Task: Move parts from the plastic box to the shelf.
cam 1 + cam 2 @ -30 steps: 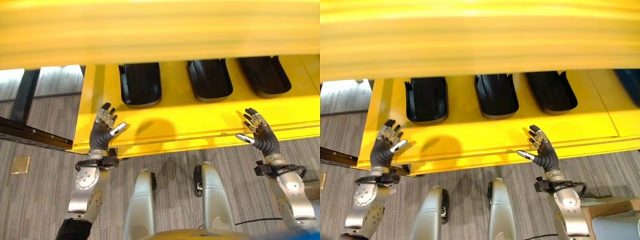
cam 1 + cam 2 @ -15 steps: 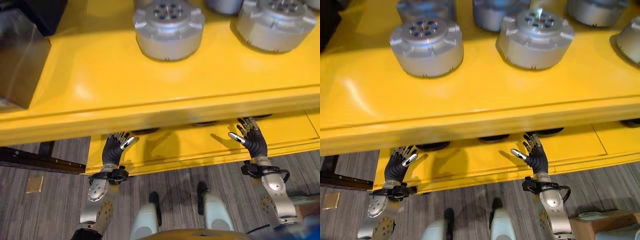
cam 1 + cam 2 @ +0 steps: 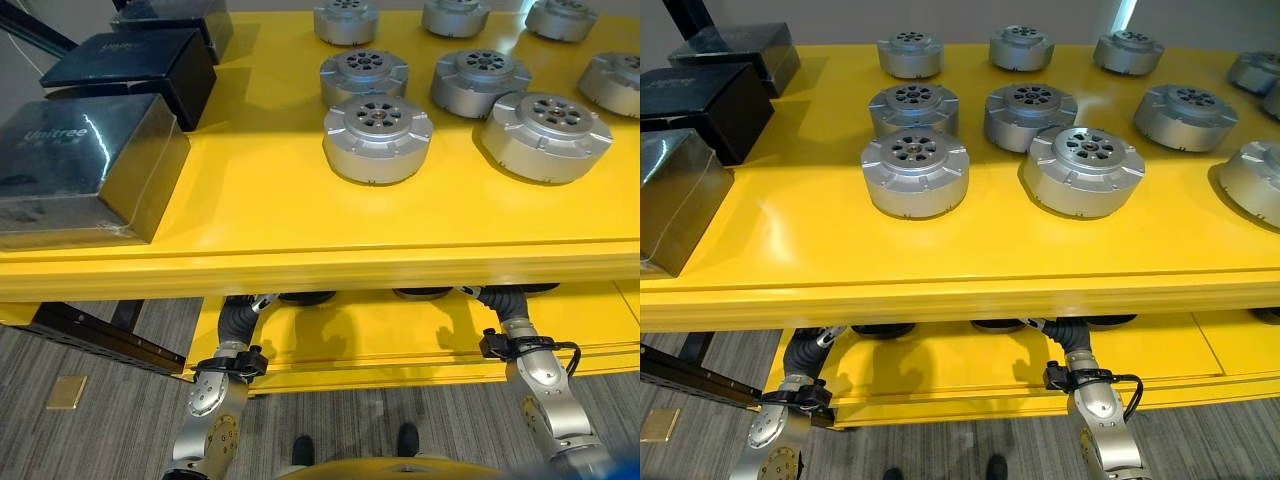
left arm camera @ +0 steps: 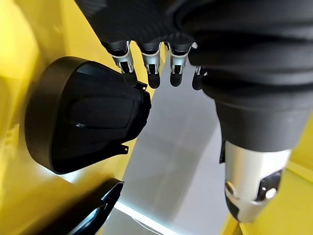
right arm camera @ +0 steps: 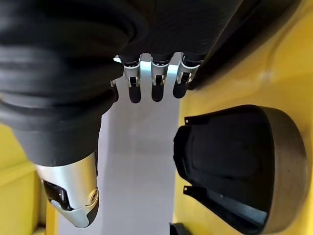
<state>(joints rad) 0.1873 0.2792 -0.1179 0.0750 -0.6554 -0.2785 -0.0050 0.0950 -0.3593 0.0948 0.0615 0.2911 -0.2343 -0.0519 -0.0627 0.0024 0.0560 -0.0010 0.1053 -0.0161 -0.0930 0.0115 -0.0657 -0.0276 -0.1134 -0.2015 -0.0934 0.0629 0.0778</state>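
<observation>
— Since a second ago the head camera has tipped upward: where the lower tier with its black shells took up the frame, the top of the yellow shelf (image 3: 300, 215) now spreads across it. Both hands have slid beneath its front edge.

— Holding anything?

— No. The left hand (image 4: 151, 58) and right hand (image 5: 154, 78) both hang with fingers straight and relaxed, empty, beside black shell parts (image 4: 88, 122).

— Progress?

— Many round silver motor parts (image 3: 377, 137) already sit on top, right of the black boxes (image 3: 85, 170). I'd guess well along; how many remain I can't judge.
</observation>
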